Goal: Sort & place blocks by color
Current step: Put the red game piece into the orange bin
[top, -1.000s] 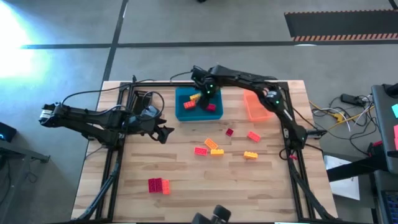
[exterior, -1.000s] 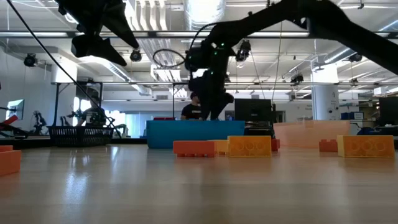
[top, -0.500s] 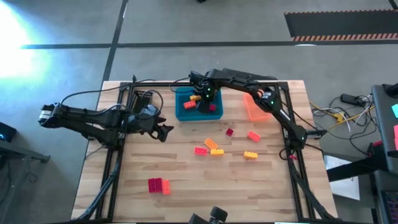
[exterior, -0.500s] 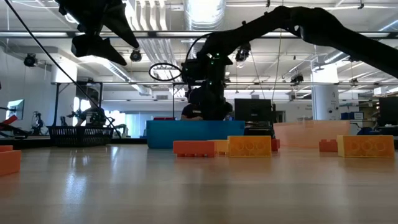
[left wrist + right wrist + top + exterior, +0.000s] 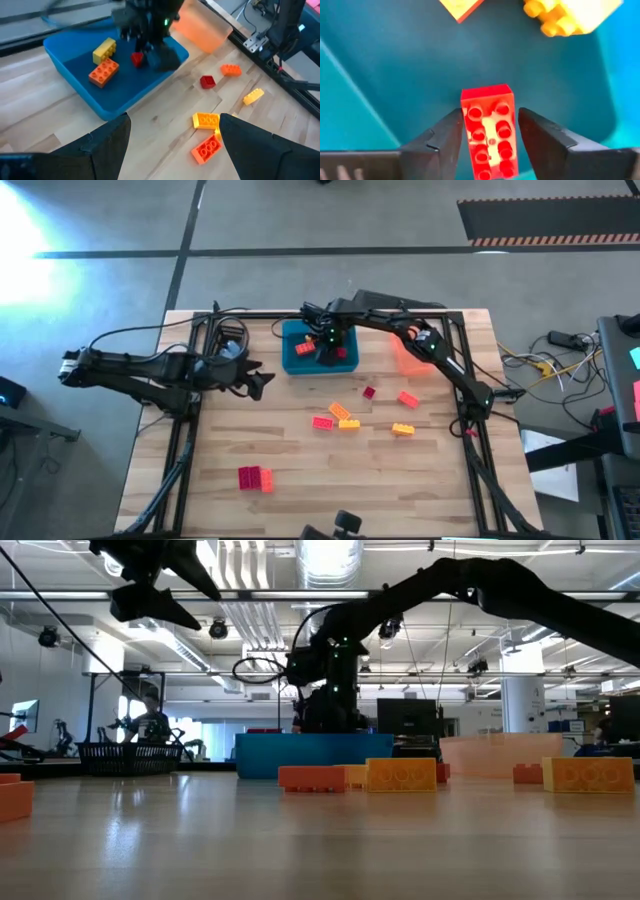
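Observation:
My right gripper [image 5: 328, 345] reaches down into the blue tray [image 5: 296, 364] and is closing on a red brick [image 5: 487, 127]. An orange brick [image 5: 103, 72] and a yellow brick [image 5: 104, 48] lie on the tray's floor beside it. Several more bricks lie on the table near its middle: dark red [image 5: 369, 392], red-orange [image 5: 408, 399], orange [image 5: 340, 411], red [image 5: 322, 422] and yellow [image 5: 403, 429]. A magenta and red pair [image 5: 255, 477] lies near the front left. My left gripper [image 5: 258, 380] is open and empty above the table, left of the blue tray. My right gripper is about to pinch the red brick's two long sides [image 5: 466, 131] between its two fingers [image 5: 445, 137]. The fingers come from above, pointing down, and lie along the brick. Its studs face up. It is low inside the blue tray; whether it touches the floor I cannot tell.
A translucent orange tray [image 5: 410, 352] stands right of the blue tray at the far side. Black frame rails [image 5: 190, 430] run along the table's left and right edges. Bare wood lies between the loose bricks and the near edge.
My right gripper has gone down into the blue tray and is closing on the red brick. My left gripper has drawn a little toward the far edge.

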`<control>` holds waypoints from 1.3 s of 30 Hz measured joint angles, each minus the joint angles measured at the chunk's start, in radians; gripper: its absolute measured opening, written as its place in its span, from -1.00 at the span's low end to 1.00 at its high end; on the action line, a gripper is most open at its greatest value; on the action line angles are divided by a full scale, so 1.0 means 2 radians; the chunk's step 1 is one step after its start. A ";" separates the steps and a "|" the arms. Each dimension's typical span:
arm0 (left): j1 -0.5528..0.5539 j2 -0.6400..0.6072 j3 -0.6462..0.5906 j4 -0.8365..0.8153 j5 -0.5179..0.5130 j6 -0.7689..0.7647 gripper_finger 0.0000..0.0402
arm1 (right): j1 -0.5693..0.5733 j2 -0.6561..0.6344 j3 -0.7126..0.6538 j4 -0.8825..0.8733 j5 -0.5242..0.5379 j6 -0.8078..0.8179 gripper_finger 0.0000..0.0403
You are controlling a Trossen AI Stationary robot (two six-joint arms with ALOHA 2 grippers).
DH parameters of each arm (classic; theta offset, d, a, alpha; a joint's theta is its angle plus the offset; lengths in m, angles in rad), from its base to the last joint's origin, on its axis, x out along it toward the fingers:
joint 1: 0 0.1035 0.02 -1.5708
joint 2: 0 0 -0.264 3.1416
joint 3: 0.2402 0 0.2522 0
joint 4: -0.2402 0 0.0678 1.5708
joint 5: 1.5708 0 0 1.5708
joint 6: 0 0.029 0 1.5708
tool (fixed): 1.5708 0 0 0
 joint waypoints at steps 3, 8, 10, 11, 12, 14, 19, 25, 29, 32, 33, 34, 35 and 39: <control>0.000 -0.004 0.000 0.000 -0.002 0.000 0.43 | 0.000 0.007 0.000 -0.001 0.000 -0.001 -0.30; 0.000 -0.005 0.000 0.000 -0.002 0.000 0.43 | 0.000 0.007 0.000 -0.001 -0.004 0.002 -0.37; 0.000 -0.004 0.000 0.000 -0.002 0.000 0.43 | 0.000 0.003 0.000 -0.005 -0.004 0.002 -0.37; 0.000 -0.004 0.000 0.000 -0.002 0.000 0.43 | 0.000 -0.001 0.001 -0.013 -0.004 0.004 -0.37; 0.000 -0.004 0.000 0.000 -0.001 0.000 0.43 | 0.000 -0.007 0.003 -0.020 -0.004 0.005 -0.37; 0.000 -0.004 0.000 0.000 -0.002 0.000 0.43 | 0.000 -0.024 0.012 -0.032 -0.004 0.013 -0.37; 0.000 -0.003 0.000 0.000 -0.002 0.004 0.43 | -0.001 -0.090 0.027 -0.093 0.017 0.036 -0.37; 0.000 -0.003 0.000 0.000 -0.002 0.008 0.43 | -0.047 -0.184 -0.025 -0.164 0.060 0.069 -0.37; 0.000 -0.003 0.000 0.000 -0.001 0.013 0.43 | -0.107 -0.245 -0.136 -0.145 0.062 0.116 -0.37; 0.000 -0.003 0.000 0.000 -0.001 0.013 0.43 | -0.151 -0.293 -0.240 -0.109 0.059 0.159 -0.37; 0.000 -0.003 0.000 0.000 -0.001 0.014 0.43 | -0.163 -0.310 -0.277 -0.090 0.058 0.170 -0.37; 0.000 -0.003 0.000 0.000 -0.001 0.014 0.43 | -0.174 -0.325 -0.312 -0.067 0.054 0.182 -0.37; 0.000 -0.003 0.000 0.000 -0.001 0.014 0.43 | -0.182 -0.339 -0.345 -0.044 0.048 0.193 -0.37; 0.000 -0.003 0.000 0.000 -0.001 0.018 0.43 | -0.194 -0.380 -0.445 0.027 0.030 0.232 -0.27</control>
